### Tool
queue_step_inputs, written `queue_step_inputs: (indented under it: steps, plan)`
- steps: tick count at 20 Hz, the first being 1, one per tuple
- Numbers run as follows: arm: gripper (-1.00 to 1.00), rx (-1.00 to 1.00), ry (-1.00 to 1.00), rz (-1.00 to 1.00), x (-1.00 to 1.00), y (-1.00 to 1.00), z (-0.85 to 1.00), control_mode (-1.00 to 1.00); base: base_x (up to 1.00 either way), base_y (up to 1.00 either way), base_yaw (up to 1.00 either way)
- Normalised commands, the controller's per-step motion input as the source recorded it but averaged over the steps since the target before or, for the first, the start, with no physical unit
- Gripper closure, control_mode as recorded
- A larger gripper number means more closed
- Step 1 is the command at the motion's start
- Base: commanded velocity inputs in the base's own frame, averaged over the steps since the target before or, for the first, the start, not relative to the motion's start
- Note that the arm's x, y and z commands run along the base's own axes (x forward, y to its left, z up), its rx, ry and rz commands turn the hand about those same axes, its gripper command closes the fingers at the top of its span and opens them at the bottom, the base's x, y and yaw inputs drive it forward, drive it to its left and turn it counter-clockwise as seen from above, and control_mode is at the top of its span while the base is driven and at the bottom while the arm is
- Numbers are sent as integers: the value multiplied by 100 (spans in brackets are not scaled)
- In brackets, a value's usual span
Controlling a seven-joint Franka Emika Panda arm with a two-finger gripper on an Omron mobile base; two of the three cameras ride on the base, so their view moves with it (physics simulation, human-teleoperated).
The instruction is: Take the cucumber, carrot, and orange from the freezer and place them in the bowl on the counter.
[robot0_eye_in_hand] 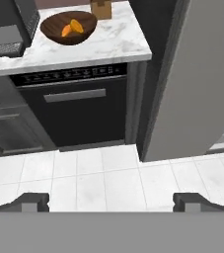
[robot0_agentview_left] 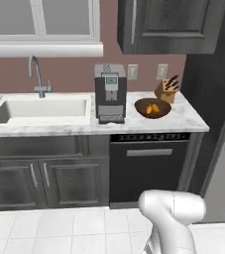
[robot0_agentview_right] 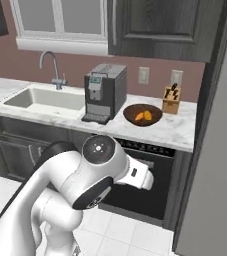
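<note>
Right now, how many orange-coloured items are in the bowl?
2. Both lie together near the middle of the bowl: the carrot on the left and the orange touching it on the right. Something darker could be hidden against the wood.

Orange pieces in brown bowl (robot0_eye_in_hand: 68,35)

A home kitchen is shown, rendered rather than filmed. A white marble counter (robot0_agentview_left: 183,119) with grey veins is laid over dark cabinets (robot0_agentview_left: 37,176), and a pale sink (robot0_agentview_left: 42,110) with a curved tap (robot0_agentview_left: 36,74) is set into the counter below a white-framed window (robot0_agentview_left: 39,22). To the right of the sink a coffee machine (robot0_agentview_left: 110,92) is placed, then a wooden bowl (robot0_agentview_left: 152,107) and a knife block (robot0_agentview_left: 167,89). A dark dishwasher (robot0_agentview_left: 148,166) is fitted under the counter beneath the bowl. A tall light grey freezer (robot0_eye_in_hand: 202,79) is seen to the right of the counter. The floor (robot0_eye_in_hand: 84,178) is tiled white.
</note>
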Motion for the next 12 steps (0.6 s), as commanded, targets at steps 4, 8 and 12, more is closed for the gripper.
queue_step_inputs:
  steps: [4,8,12]
  plan:
    - [-100,0,0,0,0,0,0,100,-32,-100,-6]
    - [-100,0,0,0,0,0,0,100,-8,-100,-12]
    - [-100,0,0,0,0,0,0,100,-1,-100,-17]
